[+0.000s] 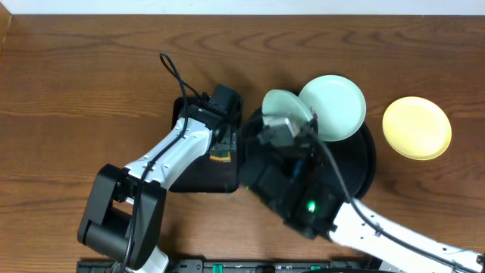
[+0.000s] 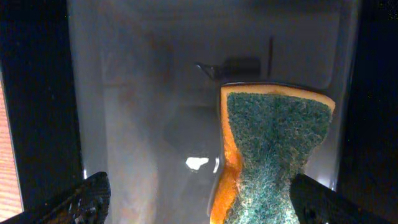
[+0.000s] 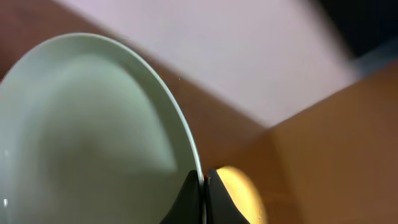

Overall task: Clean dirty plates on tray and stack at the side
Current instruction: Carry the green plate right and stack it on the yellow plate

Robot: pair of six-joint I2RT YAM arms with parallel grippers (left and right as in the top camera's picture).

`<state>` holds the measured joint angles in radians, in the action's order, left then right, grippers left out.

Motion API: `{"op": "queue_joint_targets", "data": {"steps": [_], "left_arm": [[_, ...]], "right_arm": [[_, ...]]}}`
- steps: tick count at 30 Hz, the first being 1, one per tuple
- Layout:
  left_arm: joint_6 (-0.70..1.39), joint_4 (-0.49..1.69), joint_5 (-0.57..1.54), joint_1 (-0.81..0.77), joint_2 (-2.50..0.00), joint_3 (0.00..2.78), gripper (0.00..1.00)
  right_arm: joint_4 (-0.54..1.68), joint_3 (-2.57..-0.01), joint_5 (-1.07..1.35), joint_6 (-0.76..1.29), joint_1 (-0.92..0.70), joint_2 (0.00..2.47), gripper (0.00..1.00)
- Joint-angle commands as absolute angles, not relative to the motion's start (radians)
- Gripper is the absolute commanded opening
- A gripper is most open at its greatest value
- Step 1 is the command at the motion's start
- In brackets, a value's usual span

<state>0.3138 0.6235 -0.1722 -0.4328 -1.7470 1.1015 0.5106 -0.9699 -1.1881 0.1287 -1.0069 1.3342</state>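
Observation:
My right gripper (image 1: 311, 117) (image 3: 203, 186) is shut on the rim of a pale mint-white plate (image 1: 337, 106) (image 3: 87, 137) and holds it over the back of the round black tray (image 1: 362, 163). A second mint-white plate (image 1: 279, 102) sits at the tray's back right, partly under my right wrist. The pale yellow plate (image 1: 417, 127) (image 3: 239, 196) lies on the table to the right of the tray. My left gripper (image 1: 222, 150) (image 2: 205, 199) is open over an orange sponge with a green scrub face (image 2: 273, 155).
The sponge (image 1: 220, 157) lies in a smaller rectangular black tray (image 1: 198, 178) (image 2: 137, 124) left of the round tray. The two arms are close together at the middle of the wooden table (image 1: 91, 76).

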Motion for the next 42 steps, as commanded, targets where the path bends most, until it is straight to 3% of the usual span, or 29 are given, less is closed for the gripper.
{"op": "queue_joint_targets", "data": {"steps": [1, 11, 21, 27, 36, 38, 40, 42], "left_arm": [[0.311, 0.626, -0.196, -0.429, -1.749, 1.098, 0.93], [0.311, 0.626, -0.196, -0.429, -1.749, 1.098, 0.93], [0.311, 0.626, -0.196, -0.429, -1.749, 1.098, 0.93], [0.311, 0.626, -0.196, -0.429, -1.749, 1.098, 0.93], [0.311, 0.627, -0.196, -0.429, -1.749, 1.098, 0.93], [0.311, 0.626, -0.196, -0.429, -1.749, 1.098, 0.93], [0.311, 0.626, -0.196, -0.429, -1.749, 1.098, 0.93], [0.311, 0.626, -0.196, -0.429, -1.749, 1.098, 0.93]], "right_arm": [[0.530, -0.993, -0.805, 0.284, -0.871, 1.320, 0.01], [0.562, -0.993, -0.014, 0.336, -0.220, 1.320, 0.01], [0.516, -0.993, 0.057, 0.337, 0.462, 1.329, 0.01], [0.451, -0.993, 0.057, 0.363, 0.627, 1.406, 0.01], [0.350, -0.993, 0.023, 0.362, 0.634, 1.607, 0.02], [0.310, -0.993, 0.035, 0.362, 0.634, 1.652, 0.18], [0.303, -0.993, 0.104, 0.343, 0.635, 1.677, 0.50], [0.319, -0.993, 0.192, 0.275, 0.635, 1.676, 0.56]]}}
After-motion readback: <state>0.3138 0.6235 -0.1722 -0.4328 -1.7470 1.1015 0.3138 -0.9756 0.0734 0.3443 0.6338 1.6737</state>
